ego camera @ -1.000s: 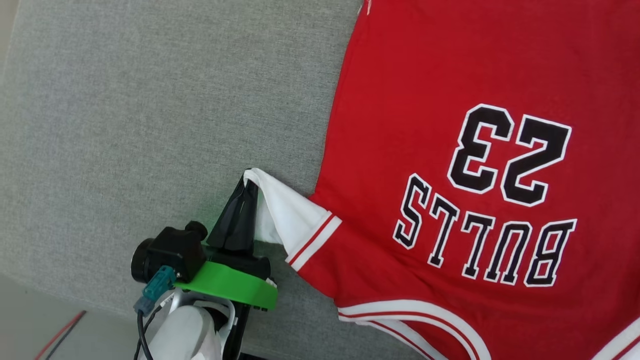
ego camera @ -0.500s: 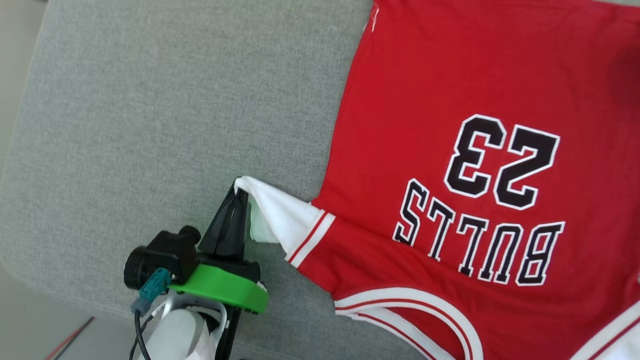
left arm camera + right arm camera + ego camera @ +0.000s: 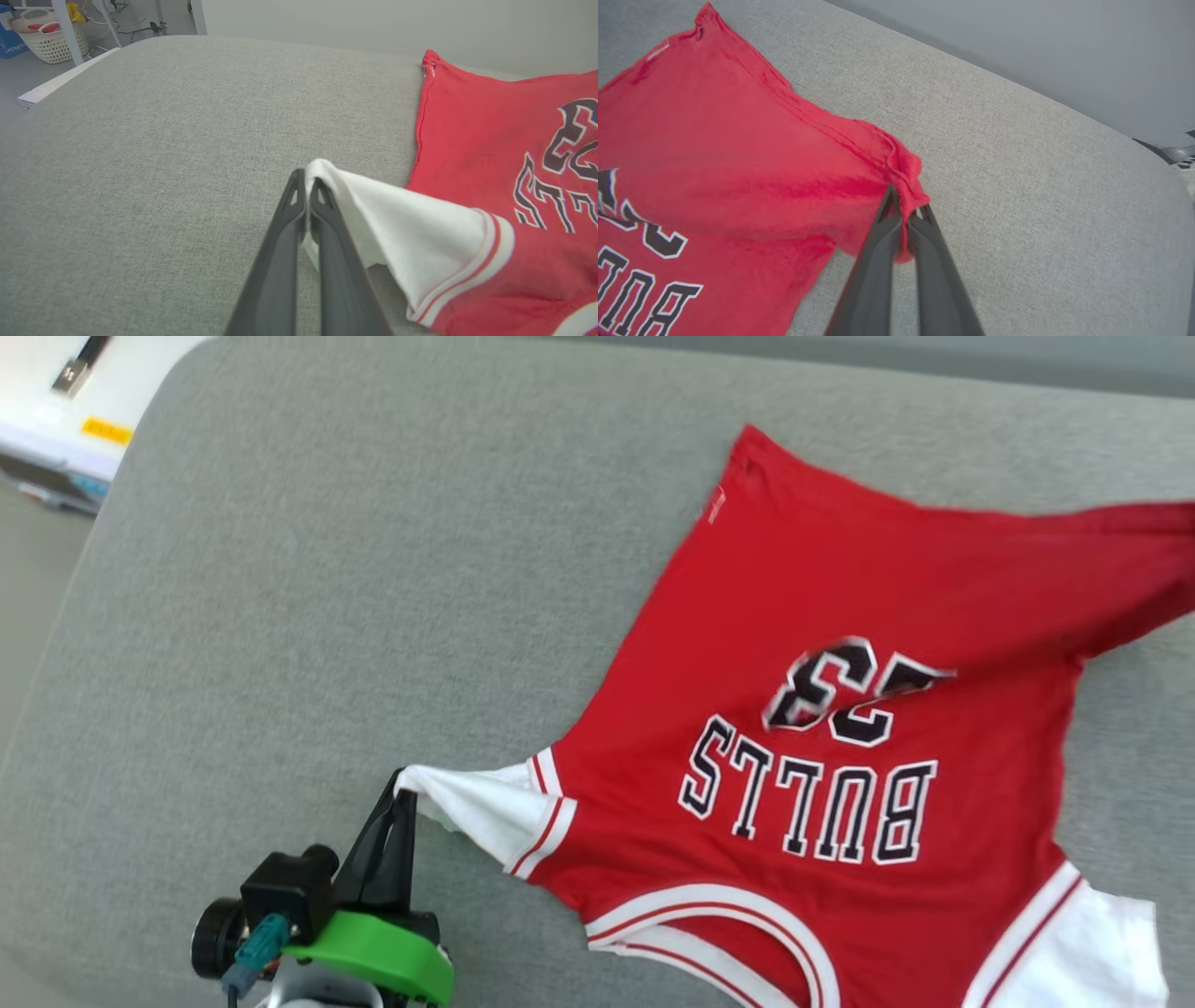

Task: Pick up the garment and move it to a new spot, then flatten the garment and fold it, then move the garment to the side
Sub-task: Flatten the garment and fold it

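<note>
Red jersey (image 3: pixel 840 607), black white-edged "BULLS" over a creased "23", striped trim, lies rumpled on grey cushion (image 3: pixel 308 579). White sleeve (image 3: pixel 411 233) tip pinched between left gripper (image 3: pixel 403 795) fingers, jersey body off to its right. Right gripper (image 3: pixel 903 217) clamped on bunched red corner.

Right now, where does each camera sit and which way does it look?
Head view: on the robot's head, looking forward and down at the garment on the grey cushion; the left gripper shows lower left.
Left wrist view: on the left wrist, looking along its two dark fingers, shut on the white sleeve.
Right wrist view: on the right wrist, looking along the right gripper, shut on the garment's red corner.
Shared: head and left wrist views both show the pinched sleeve.
</note>
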Robot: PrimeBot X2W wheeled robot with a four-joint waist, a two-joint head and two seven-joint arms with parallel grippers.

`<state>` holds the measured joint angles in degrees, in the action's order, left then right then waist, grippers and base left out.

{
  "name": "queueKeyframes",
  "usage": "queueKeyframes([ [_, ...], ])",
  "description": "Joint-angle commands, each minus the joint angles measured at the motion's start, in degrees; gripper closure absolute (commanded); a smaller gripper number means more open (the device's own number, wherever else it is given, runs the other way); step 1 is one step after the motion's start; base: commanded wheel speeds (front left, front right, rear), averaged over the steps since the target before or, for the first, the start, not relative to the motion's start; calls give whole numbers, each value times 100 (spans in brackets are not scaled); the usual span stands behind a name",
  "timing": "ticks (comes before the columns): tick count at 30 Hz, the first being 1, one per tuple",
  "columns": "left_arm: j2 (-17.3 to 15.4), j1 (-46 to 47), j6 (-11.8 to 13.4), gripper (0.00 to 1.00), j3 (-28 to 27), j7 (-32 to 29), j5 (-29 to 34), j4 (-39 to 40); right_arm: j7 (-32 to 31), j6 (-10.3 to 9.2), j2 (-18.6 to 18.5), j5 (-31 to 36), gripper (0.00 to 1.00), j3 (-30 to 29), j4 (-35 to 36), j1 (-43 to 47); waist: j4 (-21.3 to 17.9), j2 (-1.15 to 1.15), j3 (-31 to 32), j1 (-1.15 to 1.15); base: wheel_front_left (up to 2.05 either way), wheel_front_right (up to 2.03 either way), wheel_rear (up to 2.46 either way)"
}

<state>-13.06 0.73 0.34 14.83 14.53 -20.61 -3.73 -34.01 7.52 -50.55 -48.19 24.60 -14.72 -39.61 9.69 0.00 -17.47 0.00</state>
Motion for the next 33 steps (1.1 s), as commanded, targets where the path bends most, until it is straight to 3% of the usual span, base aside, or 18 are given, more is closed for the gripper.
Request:
queueKeyframes([
  [1,-66,-87,40,100,-33,-14,-38,18,117,-3,-113,-82,100,-67,105,288,-454,0,451,0,0,0,0],
  [7,-144,-311,116,100,-76,-71,-82,95,432,-3,-373,-278,100,-492,468,1540,-723,0,672,0,0,0,0],
  [13,-192,-458,183,100,-103,-117,-120,159,639,-3,-289,-359,100,-1137,690,3048,-916,0,796,0,0,0,0],
  [22,-249,-534,243,100,-113,-170,-156,235,527,-3,521,-253,100,-2018,984,4933,-1047,0,828,0,0,0,0],
  [28,-263,-490,246,100,-80,-189,-166,260,352,-3,1188,9,100,-2054,838,5453,-1021,0,777,0,0,0,0],
  [32,-264,-471,265,100,-57,-202,-165,268,336,-3,1402,113,100,-2127,727,5464,-996,0,780,0,0,0,0],
  [33,-266,-471,274,100,-54,-205,-165,273,373,-3,1419,155,89,-2183,739,5426,-995,0,792,0,0,0,0],
])
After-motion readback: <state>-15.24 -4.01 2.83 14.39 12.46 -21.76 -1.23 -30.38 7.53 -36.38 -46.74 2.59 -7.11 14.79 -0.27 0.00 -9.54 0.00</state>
